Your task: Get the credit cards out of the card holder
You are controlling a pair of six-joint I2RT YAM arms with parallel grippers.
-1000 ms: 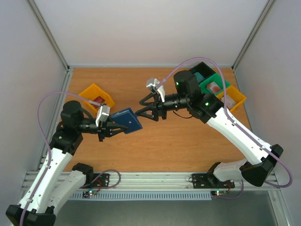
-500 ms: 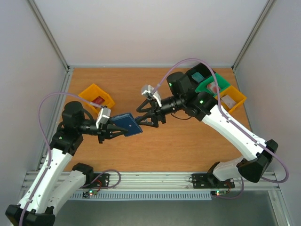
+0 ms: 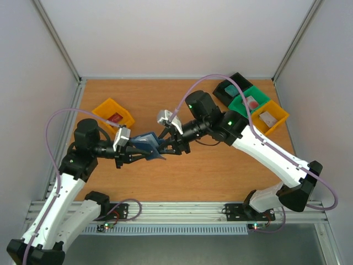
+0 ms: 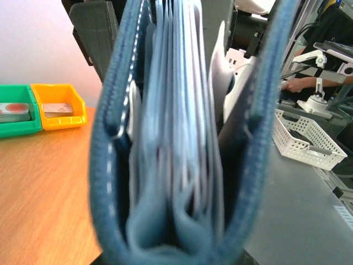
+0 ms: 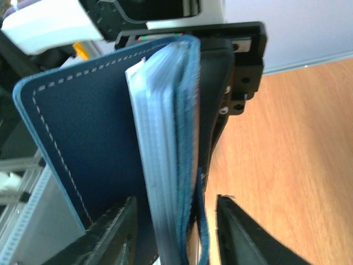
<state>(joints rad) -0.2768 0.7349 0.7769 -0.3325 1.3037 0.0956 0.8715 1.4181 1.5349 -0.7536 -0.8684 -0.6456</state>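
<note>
Two claws meet at card holder (image 3: 144,142), held off tabletop (image 3: 220,171), left of centre. L claw (image 3: 134,151): clamped on holder at fold end, navy covers splayed toward R arm. R claw (image 3: 165,148): fingers apart, straddling holder's pale pockets from open end. One finger (image 5: 113,237) sits over navy cover, other (image 5: 242,234) on far side of pockets; contact w/ pockets cannot be told. Pockets stand approx. upright betw. covers in L wrist view. Card edges inside pockets: not distinguishable. Red card (image 3: 115,117) lies in yellow bin (image 3: 105,107) behind L arm. Black bin (image 3: 238,79), green bin (image 3: 237,105) and second yellow bin (image 3: 281,113) sit at far R corner, well apart from holder.
</note>
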